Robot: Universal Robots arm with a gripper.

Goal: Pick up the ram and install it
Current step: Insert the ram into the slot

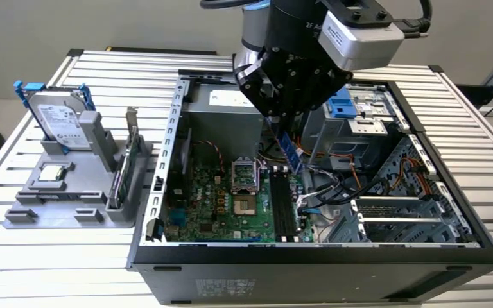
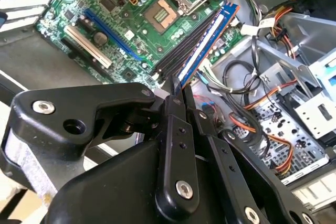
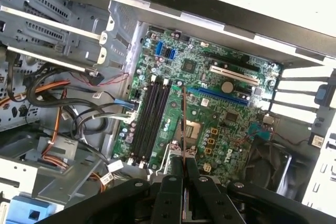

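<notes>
At the exterior view's left, a grey holder [image 1: 58,215] is sitting on the slatted bench [image 1: 41,263], carrying a silver hard drive with blue rails [image 1: 58,122] and an upright card [image 1: 122,173]. To its right, an open computer case [image 1: 315,256] is lying on its side, showing its green motherboard [image 1: 221,205]. Above it the pincer [image 1: 281,115] is gripping the ram [image 1: 289,151] with fingers closed on it. The ram is hanging tilted near the black memory slots [image 1: 282,208], not seated. In both wrist views the ram [image 2: 207,40] [image 3: 182,124] is jutting from the fingertips over the board.
</notes>
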